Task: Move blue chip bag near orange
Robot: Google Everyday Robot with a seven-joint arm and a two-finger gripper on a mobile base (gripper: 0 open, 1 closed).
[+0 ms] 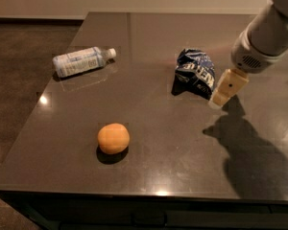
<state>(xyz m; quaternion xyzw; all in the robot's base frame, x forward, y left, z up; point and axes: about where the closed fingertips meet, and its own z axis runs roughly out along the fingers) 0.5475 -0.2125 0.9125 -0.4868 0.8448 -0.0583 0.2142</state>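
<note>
The blue chip bag (196, 71), crumpled dark navy foil with white lettering, lies on the dark table (149, 171) right of centre. The orange (114, 138), small and round, sits on the table front left of centre, well apart from the bag. My gripper (221, 94) comes in from the upper right on the grey arm and hangs just right of the bag, its cream tip close to the bag's right edge and a little above the tabletop. Nothing is in it.
A clear plastic water bottle (82, 61) lies on its side at the back left of the table. The table's left and front edges drop to a dark floor (19, 66). The arm's shadow (249, 157) falls on the right front part.
</note>
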